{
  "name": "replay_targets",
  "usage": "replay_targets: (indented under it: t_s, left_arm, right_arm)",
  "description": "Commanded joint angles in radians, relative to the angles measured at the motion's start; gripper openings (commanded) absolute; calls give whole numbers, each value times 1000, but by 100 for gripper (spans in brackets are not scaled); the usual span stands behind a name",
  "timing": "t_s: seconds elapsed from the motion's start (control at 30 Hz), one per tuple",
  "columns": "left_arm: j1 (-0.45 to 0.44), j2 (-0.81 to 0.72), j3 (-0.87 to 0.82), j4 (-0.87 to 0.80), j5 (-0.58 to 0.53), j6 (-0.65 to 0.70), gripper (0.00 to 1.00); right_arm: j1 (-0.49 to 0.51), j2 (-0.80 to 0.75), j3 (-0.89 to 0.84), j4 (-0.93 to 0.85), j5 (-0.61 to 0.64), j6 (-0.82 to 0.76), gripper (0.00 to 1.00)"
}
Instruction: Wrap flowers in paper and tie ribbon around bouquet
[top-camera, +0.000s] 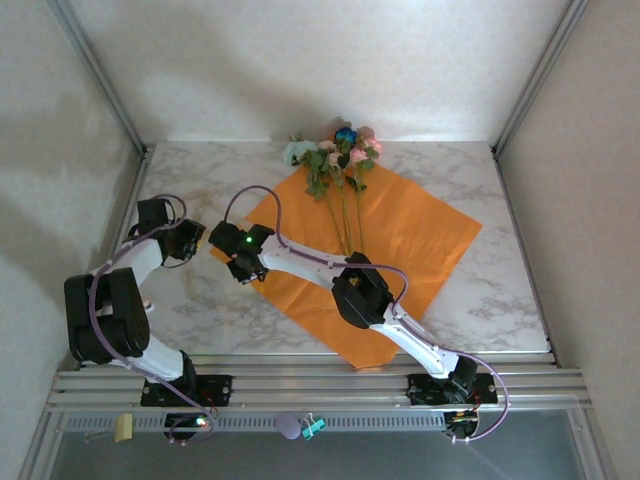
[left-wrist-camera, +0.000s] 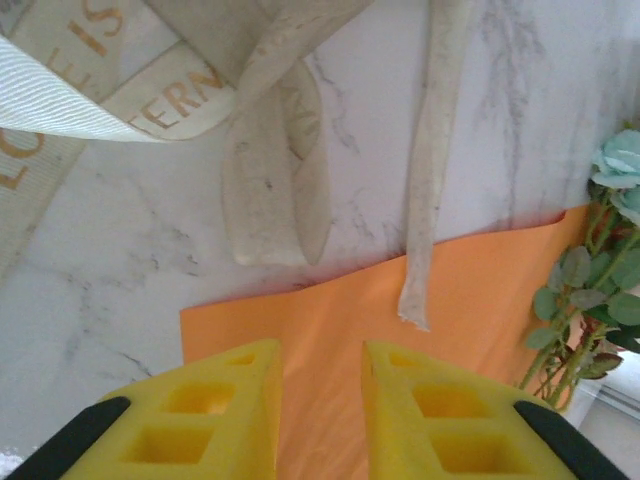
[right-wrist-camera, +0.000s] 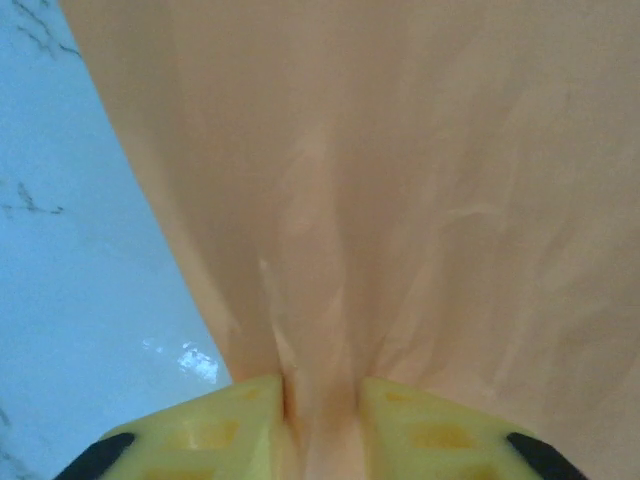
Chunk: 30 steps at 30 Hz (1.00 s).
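A: yeah, the right gripper (right-wrist-camera: 320, 392) is closing on a bunched fold of the paper (right-wrist-camera: 400, 180); the left gripper (left-wrist-camera: 320, 350) hangs parted, empty, over the paper's edge.

B: marble desk (top-camera: 480, 300), pale walls (top-camera: 300, 60). the flowers (top-camera: 335, 155) lie at the sheet's far corner; the ribbon (left-wrist-camera: 425, 200) runs out of frame up top.

White-and-black arms (top-camera: 300, 262), purple cables (top-camera: 250, 192), yellow pincer fingers (left-wrist-camera: 215, 420) (black-tipped)

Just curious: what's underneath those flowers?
Under the flowers lies the orange paper, spread on the marble table. Anything beneath the sheet is hidden.
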Motion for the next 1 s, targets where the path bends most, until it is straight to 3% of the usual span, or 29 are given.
replay_targets:
  t_s: [0.0, 0.13, 0.23, 0.33, 0.47, 0.6, 0.77, 0.97]
  left_arm:
    - [-18, -62, -11, -5, 19, -20, 27]
    - [-58, -125, -19, -47, -14, -33, 31]
    - [-110, -190, -37, -86, -56, -58, 43]
    - [-150, -290, -103, -45, -57, -135, 55]
    - [-204, -392, -166, 55, -29, -254, 61]
    - [-277, -488, -206, 145, -52, -359, 61]
    - [-369, -553, -220, 56, -103, -385, 56]
    - [-408, -596, -324, 123, -113, -457, 52]
  right_arm:
    - [7, 18, 8, -32, 25, 22, 14]
    - [2, -55, 9, 21, -23, 27, 13]
    - [-14, -133, -27, 73, -94, 46, 10]
    - [-47, -240, -154, 168, -193, 80, 10]
    - [-117, -387, -383, 322, -369, 155, 10]
    - [-185, -524, -612, 509, -499, 240, 10]
    - [-258, -657, -828, 685, -582, 333, 12]
    - [-346, -753, -1041, 883, -674, 457, 15]
